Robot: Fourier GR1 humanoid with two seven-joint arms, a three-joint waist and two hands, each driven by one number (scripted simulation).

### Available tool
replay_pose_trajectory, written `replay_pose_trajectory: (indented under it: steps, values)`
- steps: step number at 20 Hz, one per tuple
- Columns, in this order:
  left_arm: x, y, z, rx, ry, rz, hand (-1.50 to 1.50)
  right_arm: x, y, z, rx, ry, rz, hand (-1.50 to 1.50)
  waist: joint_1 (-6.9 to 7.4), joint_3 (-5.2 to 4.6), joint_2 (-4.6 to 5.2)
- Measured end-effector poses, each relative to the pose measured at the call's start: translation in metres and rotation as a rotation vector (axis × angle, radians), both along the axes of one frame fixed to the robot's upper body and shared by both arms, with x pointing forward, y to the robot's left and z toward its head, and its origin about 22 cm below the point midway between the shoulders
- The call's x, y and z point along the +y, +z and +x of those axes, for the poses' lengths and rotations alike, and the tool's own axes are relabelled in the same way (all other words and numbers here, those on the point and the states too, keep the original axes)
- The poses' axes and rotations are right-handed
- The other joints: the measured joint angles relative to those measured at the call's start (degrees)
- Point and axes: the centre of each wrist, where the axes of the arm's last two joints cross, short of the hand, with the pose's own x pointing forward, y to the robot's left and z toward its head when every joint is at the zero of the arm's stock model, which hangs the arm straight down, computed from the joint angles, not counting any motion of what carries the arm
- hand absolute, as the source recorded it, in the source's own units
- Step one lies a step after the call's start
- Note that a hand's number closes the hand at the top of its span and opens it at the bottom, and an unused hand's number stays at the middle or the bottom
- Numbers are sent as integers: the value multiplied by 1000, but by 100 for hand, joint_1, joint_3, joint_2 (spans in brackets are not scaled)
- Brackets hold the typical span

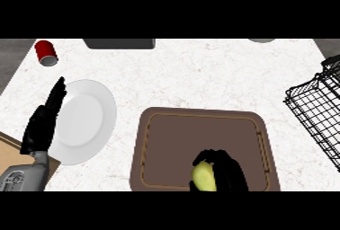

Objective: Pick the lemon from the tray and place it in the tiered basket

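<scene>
White desk (199,72) below me; my right robot hand (229,173) curls round the lemon (204,177), apparently on the tray (199,139); left robot hand (45,121) rests straight-fingered beside the plate (83,121).

The left hand (45,120) is black all over, long and narrow, its fingers tapering to thin dark tips, with blocky, angular segments along its length and a matte finish that shows almost no highlights. Below it, a short grey wrist piece joins the hand to the left forearm (20,177), a pale grey shell with rounded edges and a row of small dark slots or ridges across its face. The right hand (222,168) is the same matte black, broader in outline, with chunky faceted fingers and a thick thumb; its surfaces merge into one dark mass, so individual panels are hard to make out.
</scene>
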Motion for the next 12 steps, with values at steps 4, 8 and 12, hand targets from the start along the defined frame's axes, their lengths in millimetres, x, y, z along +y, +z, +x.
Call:
replay_pose_trajectory:
  steps: [4,8,12]
  values:
    - [-3,4,-2,-3,-1,-1,0,0,8,-7,-11,-5,92,150,3,17,16]
    - [-2,4,1,-2,-9,-4,0,-9,14,22,19,-189,101,150,58,17,64]
    - [-5,7,2,-18,-21,-3,0,-42,14,62,106,-513,51,150,139,-7,183]
